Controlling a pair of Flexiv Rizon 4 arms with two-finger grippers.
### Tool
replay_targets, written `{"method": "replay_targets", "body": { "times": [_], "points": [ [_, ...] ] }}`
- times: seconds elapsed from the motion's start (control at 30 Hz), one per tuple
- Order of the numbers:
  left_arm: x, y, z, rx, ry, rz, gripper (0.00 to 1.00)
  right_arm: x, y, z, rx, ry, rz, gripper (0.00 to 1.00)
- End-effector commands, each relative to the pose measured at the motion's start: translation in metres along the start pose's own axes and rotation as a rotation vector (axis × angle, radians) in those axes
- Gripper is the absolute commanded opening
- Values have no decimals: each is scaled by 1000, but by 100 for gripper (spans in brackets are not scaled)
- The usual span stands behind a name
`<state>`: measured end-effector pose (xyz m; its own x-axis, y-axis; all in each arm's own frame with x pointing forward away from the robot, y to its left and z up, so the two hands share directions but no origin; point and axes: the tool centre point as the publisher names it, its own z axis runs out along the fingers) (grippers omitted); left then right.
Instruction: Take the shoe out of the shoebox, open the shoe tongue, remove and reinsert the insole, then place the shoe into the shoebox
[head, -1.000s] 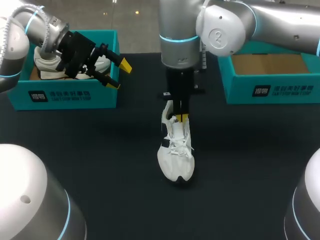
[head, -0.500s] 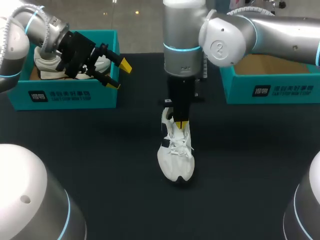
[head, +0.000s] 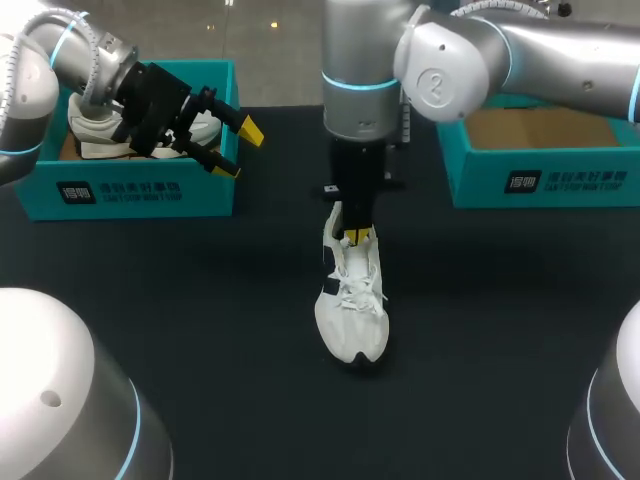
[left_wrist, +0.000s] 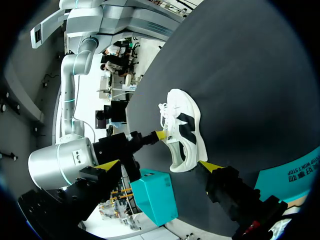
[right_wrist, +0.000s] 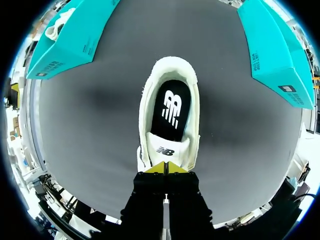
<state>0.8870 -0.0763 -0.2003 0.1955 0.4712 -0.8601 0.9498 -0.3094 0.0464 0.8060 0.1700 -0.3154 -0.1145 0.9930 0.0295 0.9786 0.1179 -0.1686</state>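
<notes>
- One white shoe (head: 352, 300) lies out on the dark table (head: 200, 300), between the two teal boxes and well apart from both. Its toe points toward me and its opening away. So the take-out step looks done.
- My right gripper (head: 355, 237) hangs straight down over the shoe's throat. In the right wrist view its yellow tips are pressed together right at the upper edge of the tongue (right_wrist: 167, 150). I cannot tell whether any of the tongue is caught between them.
- The laces lie uncovered in front of the tongue, and the black insole (right_wrist: 170, 110) shows flat inside the shoe. I judge we are in the tongue-opening step, close to its end.
- My left gripper (head: 237, 150) hovers with its fingers apart over the near corner of the left shoebox (head: 130, 190), which holds a second white shoe (head: 95, 125). It touches nothing.
- Next comes the insole, I think. That calls for a fingertip to go in at the heel end, where the insole's edge can be lifted. The shoe has to be held down meanwhile, or it may simply lift with the pull.
- The right shoebox (head: 560, 180) stands off beside my right arm.
</notes>
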Motion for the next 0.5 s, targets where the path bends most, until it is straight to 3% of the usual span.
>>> {"method": "replay_targets", "body": {
  "times": [0.03, 0.5],
  "points": [
    [0, 0, 0, 1, 3, 1, 100, -2, -7, -1, -39, 10, -26, 0],
    [0, 0, 0, 1, 3, 1, 100, -1, 4, 20, -11, -13, -31, 0]
  ]
}}
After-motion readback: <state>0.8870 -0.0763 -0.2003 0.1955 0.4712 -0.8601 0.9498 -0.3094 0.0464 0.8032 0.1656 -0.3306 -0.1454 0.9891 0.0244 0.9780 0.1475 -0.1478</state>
